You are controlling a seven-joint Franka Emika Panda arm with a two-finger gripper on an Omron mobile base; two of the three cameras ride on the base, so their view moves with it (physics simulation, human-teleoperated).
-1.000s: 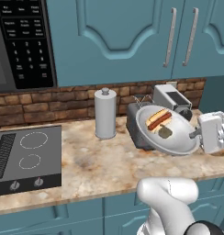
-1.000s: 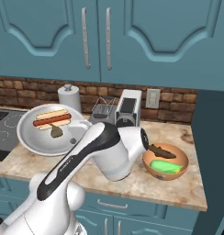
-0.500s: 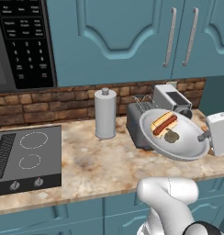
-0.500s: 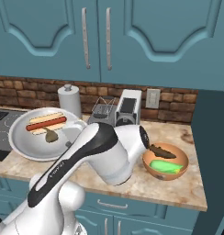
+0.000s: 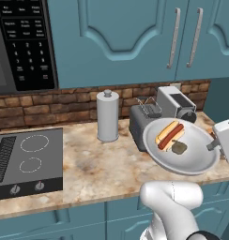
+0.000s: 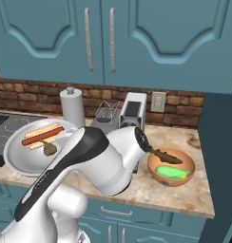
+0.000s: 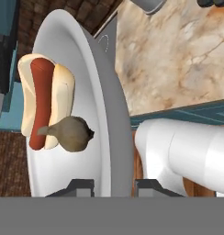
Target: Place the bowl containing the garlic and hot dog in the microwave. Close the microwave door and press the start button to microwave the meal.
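Note:
The wide light-grey bowl (image 5: pixel 194 161) hangs above the counter's front right, in front of the toaster. In it lie the hot dog (image 5: pixel 169 135), a red sausage in a tan bun, and the small olive-grey garlic (image 5: pixel 179 147) beside it. My gripper (image 7: pixel 114 184) is shut on the bowl's rim (image 7: pixel 108 114), one finger on each side. The hot dog (image 7: pixel 42 101) and the garlic (image 7: pixel 71 134) rest against the bowl's inner face. From the right I see the bowl (image 6: pixel 18 161) left of my arm. The microwave's black keypad (image 5: pixel 27 47) is at the upper left; its door is out of view.
A tall grey canister (image 5: pixel 107 115) stands at the brick wall, with a silver toaster (image 5: pixel 141 119) and another appliance (image 5: pixel 175 101) right of it. A black cooktop (image 5: pixel 22 159) fills the left counter. A wooden bowl (image 6: pixel 171 167) holding green food sits at the right. Teal cabinets hang overhead.
The bowl, held in my gripper, has come nearer to the base and a little lower, away from the wall. Hot dog and garlic have stayed in it.

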